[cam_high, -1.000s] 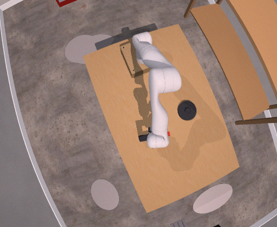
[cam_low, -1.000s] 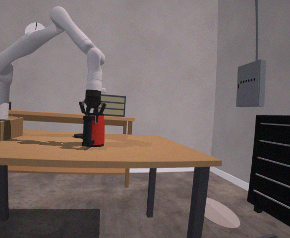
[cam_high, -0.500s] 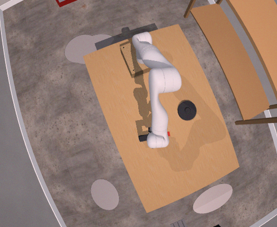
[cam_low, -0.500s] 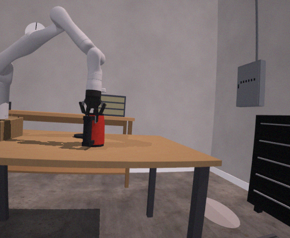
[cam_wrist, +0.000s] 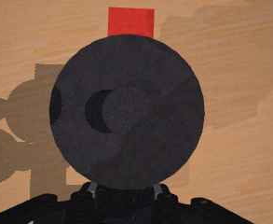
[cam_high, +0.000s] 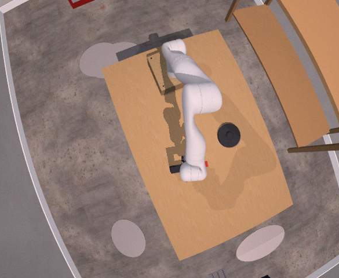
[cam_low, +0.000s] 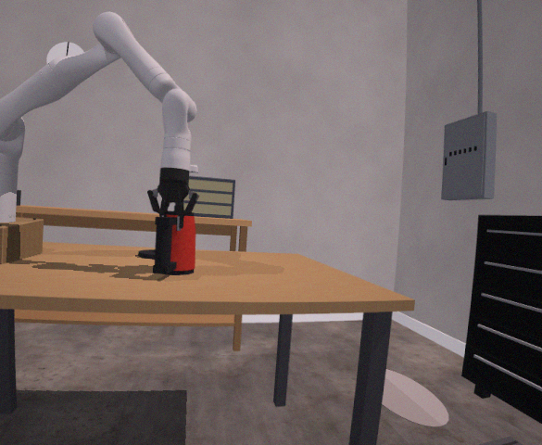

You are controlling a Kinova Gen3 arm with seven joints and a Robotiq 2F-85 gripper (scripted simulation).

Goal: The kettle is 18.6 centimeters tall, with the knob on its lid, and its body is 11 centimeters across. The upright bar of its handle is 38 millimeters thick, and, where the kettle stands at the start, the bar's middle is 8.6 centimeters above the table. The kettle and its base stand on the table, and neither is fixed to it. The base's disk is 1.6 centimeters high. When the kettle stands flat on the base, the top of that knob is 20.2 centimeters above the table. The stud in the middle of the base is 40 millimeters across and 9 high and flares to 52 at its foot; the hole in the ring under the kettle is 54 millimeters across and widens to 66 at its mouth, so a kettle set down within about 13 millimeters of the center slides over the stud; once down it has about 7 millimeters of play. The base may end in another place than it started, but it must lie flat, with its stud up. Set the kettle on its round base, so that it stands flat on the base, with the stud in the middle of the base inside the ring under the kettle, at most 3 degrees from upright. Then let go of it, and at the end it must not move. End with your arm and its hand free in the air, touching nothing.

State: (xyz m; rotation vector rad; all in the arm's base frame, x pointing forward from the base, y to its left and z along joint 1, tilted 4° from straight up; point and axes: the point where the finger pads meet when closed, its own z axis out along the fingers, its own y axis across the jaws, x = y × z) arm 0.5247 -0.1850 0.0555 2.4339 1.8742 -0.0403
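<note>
Gripper (cam_low: 172,218), from above, is clamped on the handle (cam_low: 163,241) of the kettle (cam_low: 181,242), apparently on the table (cam_low: 242,287). Lift straight, keep it upright, then carry it to the base (cam_high: 228,135).

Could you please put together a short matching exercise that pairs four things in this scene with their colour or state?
Things:
1. kettle
2. base
3. gripper
4. table

Descriptions:
A. flat dark disk, lying apart from the kettle
B. light wood top, dark legs
C. red body, standing on the table
D. fingers shut on the kettle's dark handle

Pairs: 1-C, 2-A, 3-D, 4-B
</note>
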